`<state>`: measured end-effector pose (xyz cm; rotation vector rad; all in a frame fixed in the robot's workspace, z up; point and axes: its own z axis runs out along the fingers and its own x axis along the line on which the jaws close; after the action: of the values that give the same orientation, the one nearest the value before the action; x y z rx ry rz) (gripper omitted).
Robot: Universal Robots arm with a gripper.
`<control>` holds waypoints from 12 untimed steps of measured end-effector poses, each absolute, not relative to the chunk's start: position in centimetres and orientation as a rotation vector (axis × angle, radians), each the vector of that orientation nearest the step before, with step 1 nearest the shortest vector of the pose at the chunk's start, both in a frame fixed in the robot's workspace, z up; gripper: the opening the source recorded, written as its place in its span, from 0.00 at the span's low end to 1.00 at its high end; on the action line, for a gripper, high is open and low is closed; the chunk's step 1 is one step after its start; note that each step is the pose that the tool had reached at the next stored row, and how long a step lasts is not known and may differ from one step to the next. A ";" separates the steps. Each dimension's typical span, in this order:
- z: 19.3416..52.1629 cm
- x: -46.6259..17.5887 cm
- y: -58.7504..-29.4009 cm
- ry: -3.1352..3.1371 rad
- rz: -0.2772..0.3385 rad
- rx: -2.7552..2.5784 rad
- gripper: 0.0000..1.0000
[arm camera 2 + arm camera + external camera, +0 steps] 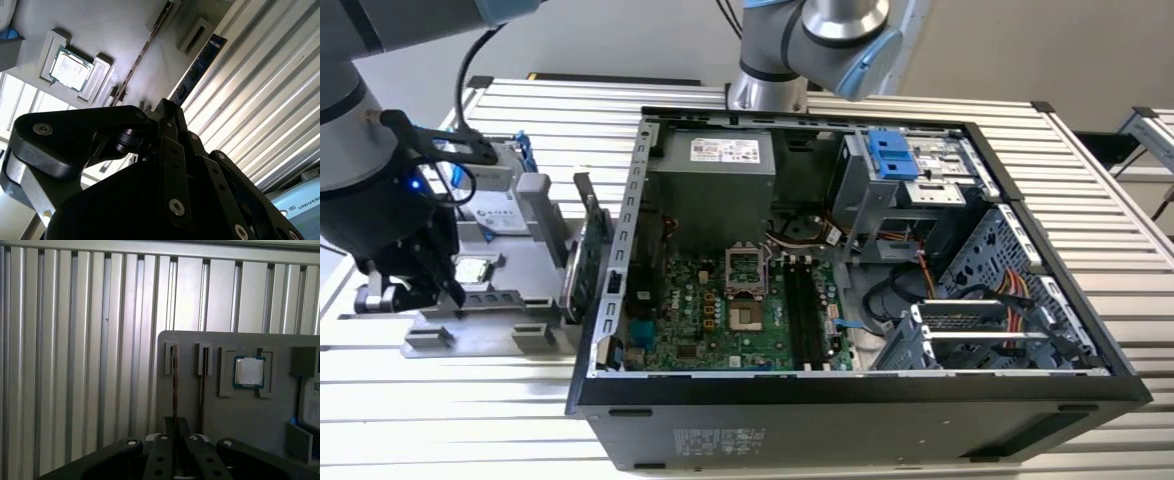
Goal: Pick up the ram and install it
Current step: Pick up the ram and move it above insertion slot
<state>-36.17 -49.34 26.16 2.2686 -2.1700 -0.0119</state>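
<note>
- Dark-green and thin, the ram point(174, 382) is held on edge in the gripper, lifted out of its slot in the grey tray point(240, 415). It is the slot nearest the tray's border, where the ribbed table point(75, 365) begins.
- Its long axis runs parallel to that border and to the table's ribs. In the second wrist view the same stick point(197, 65) shows a dark flat face.
- The gripper point(175, 427) sits right at the ram, on the stick's own line. In the first wrist view the edge runs straight down the tray and disappears behind the gripper's tip, so we judge the ram to be between its fingers rather than off to a side.
- The gripper is not spread but already pinching the ram.
- A second stick point(203, 375) stands in the next slot inward on the tray, parallel to the ram and just beside it.
- Further inward lies a processor chip point(249, 371) in its own recess.
- In the exterior view the arm hangs over the tray, with the open computer case point(854, 400) just beside the tray on the exterior view's right.
- We judge the ram not yet installed on the motherboard point(707, 310).
</note>
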 end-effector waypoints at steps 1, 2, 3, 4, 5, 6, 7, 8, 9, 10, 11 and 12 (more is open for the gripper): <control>26.2 -36.2 -49.3 -2.170 -0.012 2.269 0.00; 26.3 -36.2 -49.3 -2.170 -0.012 2.269 0.00; 26.5 -36.2 -49.4 -2.170 -0.012 2.269 0.00; 26.6 -36.2 -49.4 -2.170 -0.012 2.269 0.00; 26.6 -36.2 -49.4 -2.170 -0.012 2.269 0.00; 26.7 -36.2 -49.3 -2.170 -0.012 2.269 0.00; 26.8 -36.2 -49.3 -2.170 -0.012 2.269 0.00; 26.9 -36.2 -49.3 -2.170 -0.012 2.269 0.00; 27.0 -36.2 -49.3 -2.170 -0.012 2.269 0.00; 27.0 -36.2 -49.3 -2.170 -0.012 2.269 0.00; 27.1 -36.2 -49.3 -2.170 -0.012 2.269 0.00; 27.2 -36.2 -49.3 -2.170 -0.012 2.269 0.00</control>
<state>-36.17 -49.34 27.20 2.2687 -2.1702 -0.0119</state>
